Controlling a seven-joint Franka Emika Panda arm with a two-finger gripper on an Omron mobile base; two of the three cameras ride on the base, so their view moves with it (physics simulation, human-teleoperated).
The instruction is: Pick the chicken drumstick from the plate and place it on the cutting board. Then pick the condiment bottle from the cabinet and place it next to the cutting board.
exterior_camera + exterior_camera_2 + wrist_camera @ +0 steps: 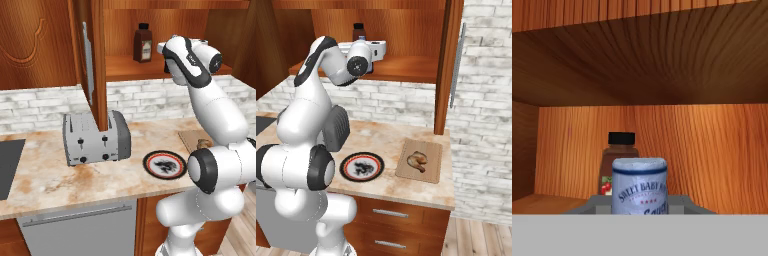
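Note:
In the hand view the condiment bottle, with its pale label, stands right in front of the camera, and my gripper is shut on it. My hand reaches onto the shelf of the open cabinet, where the arm hides the fingers in both base views. The chicken drumstick lies on the cutting board at the right end of the counter. The plate sits left of the board with nothing on it, and it appears as well in the left base view as the plate.
A taller brown bottle with a black cap stands on the shelf just behind the held one. The open cabinet door hangs over a silver toaster. A dark recessed panel is at the counter's left end.

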